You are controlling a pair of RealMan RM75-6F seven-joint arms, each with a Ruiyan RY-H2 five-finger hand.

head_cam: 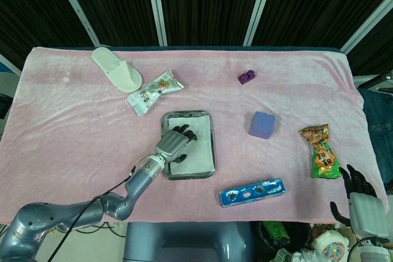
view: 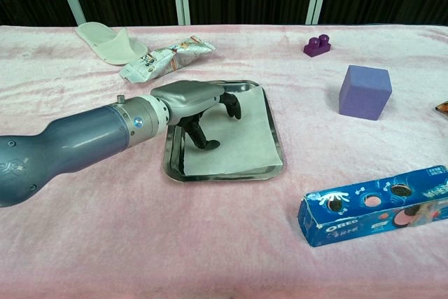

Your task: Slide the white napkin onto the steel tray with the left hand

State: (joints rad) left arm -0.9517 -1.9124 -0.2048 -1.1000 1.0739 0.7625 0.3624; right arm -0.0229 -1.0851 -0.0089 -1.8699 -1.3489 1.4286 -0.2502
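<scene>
white napkin (view: pixel 234 141) (on steel tray (view: pixel 173 170)) apparently under left robot hand (view: pixel 192 103).

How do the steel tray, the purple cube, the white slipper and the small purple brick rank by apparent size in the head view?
1. steel tray
2. white slipper
3. purple cube
4. small purple brick
</scene>
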